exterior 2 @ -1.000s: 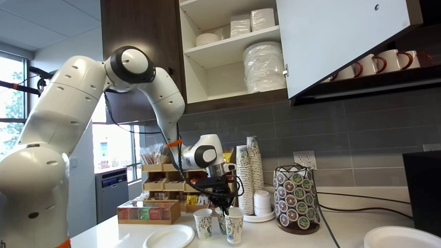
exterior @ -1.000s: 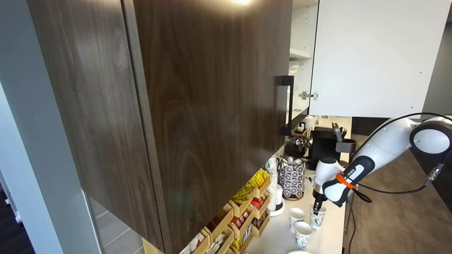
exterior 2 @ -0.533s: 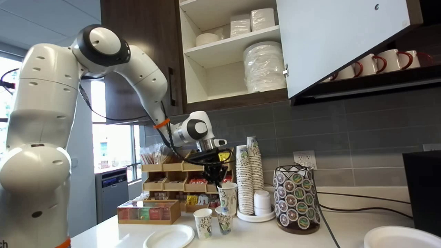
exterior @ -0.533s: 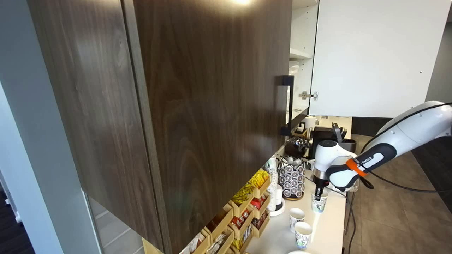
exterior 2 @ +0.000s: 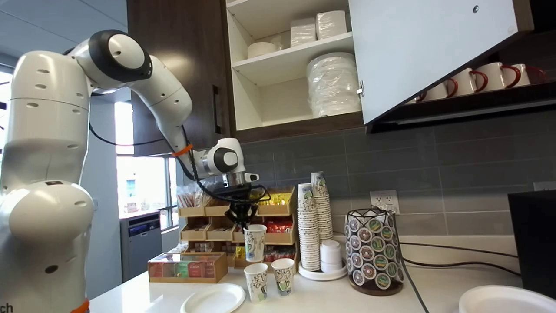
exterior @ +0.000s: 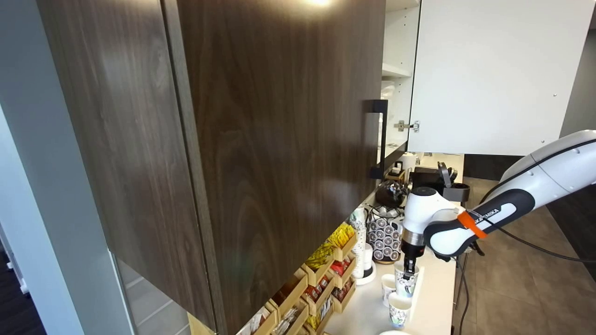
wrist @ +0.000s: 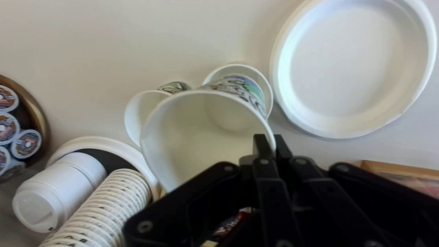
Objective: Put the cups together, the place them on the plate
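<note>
The cups are white paper cups with a printed leafy pattern. My gripper is shut on the rim of a held cup, one finger inside and one outside; it also shows in the wrist view. The held cup hangs above the counter, nearly upright, just over a standing cup. That cup's rim shows behind the held cup's base in the wrist view. Another standing cup is beside it, partly hidden in the wrist view. The white plate lies beside the standing cups, also in an exterior view.
Tall paper cup stacks and white lids stand behind on a round tray. A pod holder, a tea box and a wooden snack rack stand nearby. A second plate lies at the right. A cabinet door hangs open above.
My gripper has raised the held cup off the counter and carried it over to above the standing cup nearer the plate. The two standing cups and the plate have not moved.
</note>
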